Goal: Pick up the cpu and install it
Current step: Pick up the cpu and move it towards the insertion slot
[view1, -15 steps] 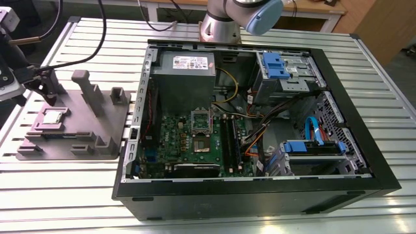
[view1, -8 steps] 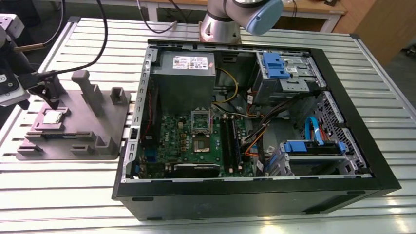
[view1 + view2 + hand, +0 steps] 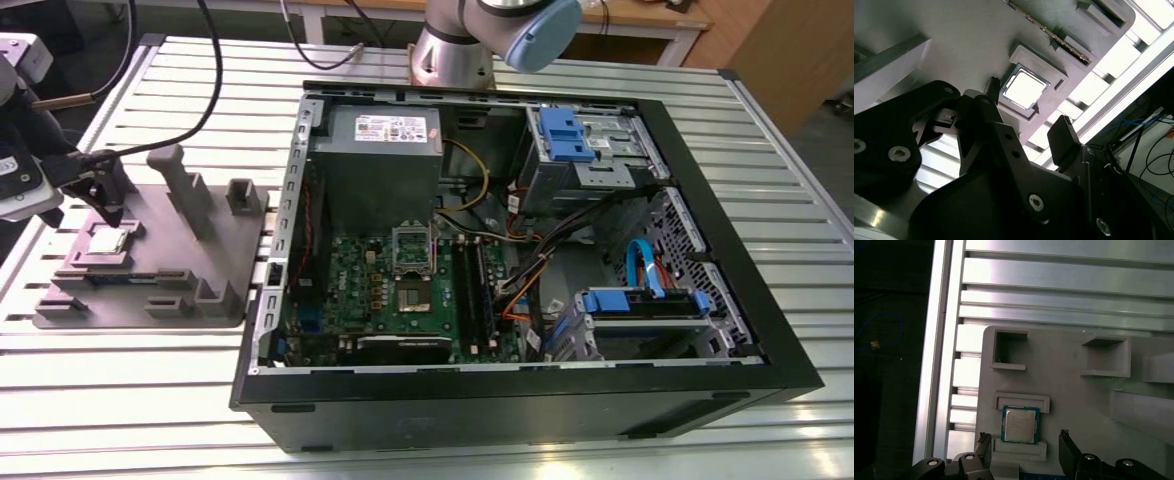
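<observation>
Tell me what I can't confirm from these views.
- Gap between gripper and cpu: wrist views look along the fingers, height unclear.
- cpu's corner mark: too small in both wrist views.
- Motherboard socket: too small in the exterior view.
- Gripper body: cut by the exterior view's left edge.

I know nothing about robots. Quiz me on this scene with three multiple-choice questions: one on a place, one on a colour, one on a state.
1. Where is the cpu?
A. in the motherboard socket
B. in a tray pocket
C. on the power supply

2. What colour is the motherboard?
A. red
B. green
C. white

3. How is the gripper?
A. shut on the cpu
B. shut on a cable
C. open

Answers:
1 B: the cpu lies in a pocket of the grey tray.
2 B: the motherboard is green.
3 C: in the first wrist view the gripper has its fingers apart, one on each side of the cpu, holding nothing.
</observation>
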Available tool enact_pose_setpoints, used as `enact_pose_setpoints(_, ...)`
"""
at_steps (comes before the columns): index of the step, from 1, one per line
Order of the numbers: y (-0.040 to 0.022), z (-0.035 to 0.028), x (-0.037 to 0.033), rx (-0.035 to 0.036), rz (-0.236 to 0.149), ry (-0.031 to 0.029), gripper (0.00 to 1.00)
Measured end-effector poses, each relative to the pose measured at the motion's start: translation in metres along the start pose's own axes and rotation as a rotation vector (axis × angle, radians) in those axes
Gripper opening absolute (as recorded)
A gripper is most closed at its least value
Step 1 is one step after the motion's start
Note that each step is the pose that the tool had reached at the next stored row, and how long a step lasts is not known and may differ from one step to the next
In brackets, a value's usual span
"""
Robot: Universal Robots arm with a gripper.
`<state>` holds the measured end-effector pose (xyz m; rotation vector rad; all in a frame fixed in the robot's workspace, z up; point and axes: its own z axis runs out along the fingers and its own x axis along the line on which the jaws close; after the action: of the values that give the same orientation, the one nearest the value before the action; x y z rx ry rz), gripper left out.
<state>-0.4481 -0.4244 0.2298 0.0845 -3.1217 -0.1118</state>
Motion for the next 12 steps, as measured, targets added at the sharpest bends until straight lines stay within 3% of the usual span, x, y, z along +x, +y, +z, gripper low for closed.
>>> enact_pose_setpoints(9,-0.0002,0.0029,-0.0001,-0.0001,0.013,-0.0011,0.65)
enact_pose_setpoints(12,-0.0002,0.0069,-0.0001,0.0043,0.02,-0.0005,0.65)
